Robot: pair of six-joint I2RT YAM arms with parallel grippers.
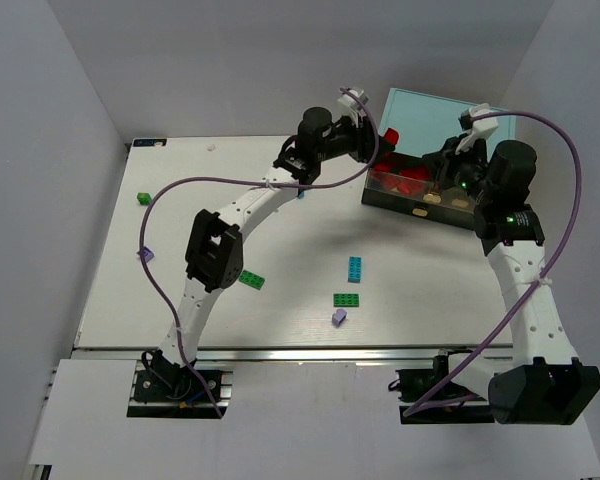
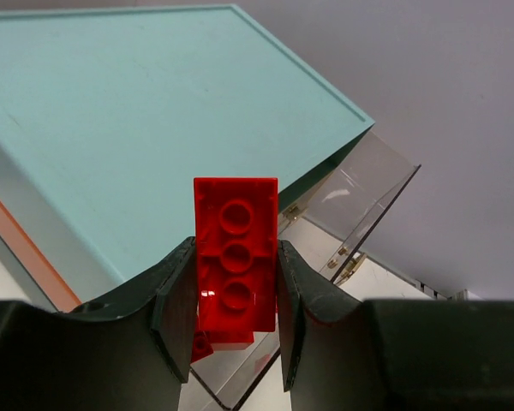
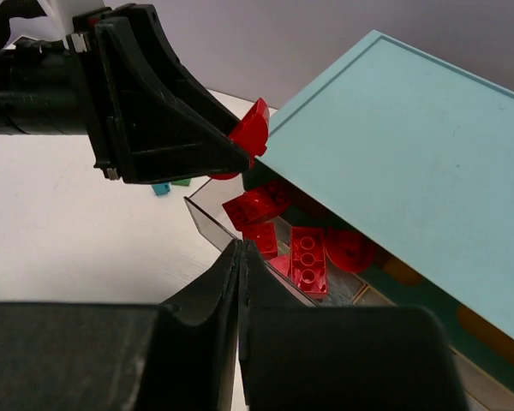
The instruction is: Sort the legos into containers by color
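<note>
My left gripper (image 2: 236, 295) is shut on a red lego (image 2: 236, 248), held hollow underside toward the camera above the open clear drawer (image 2: 360, 197) at the left end of the teal cabinet (image 2: 154, 111). In the right wrist view that drawer (image 3: 197, 214) holds several red legos (image 3: 308, 257), and the held brick (image 3: 253, 128) pokes out of the left gripper's fingers (image 3: 180, 128). My right gripper (image 3: 240, 250) is shut and empty, just in front of the drawer's front wall. From the top view, both grippers meet at the cabinet (image 1: 435, 110).
Loose legos lie on the white table: green ones (image 1: 143, 197), (image 1: 251, 279), (image 1: 346, 299), a cyan one (image 1: 354, 268) and lavender ones (image 1: 147, 255), (image 1: 339, 316). Grey walls stand on three sides.
</note>
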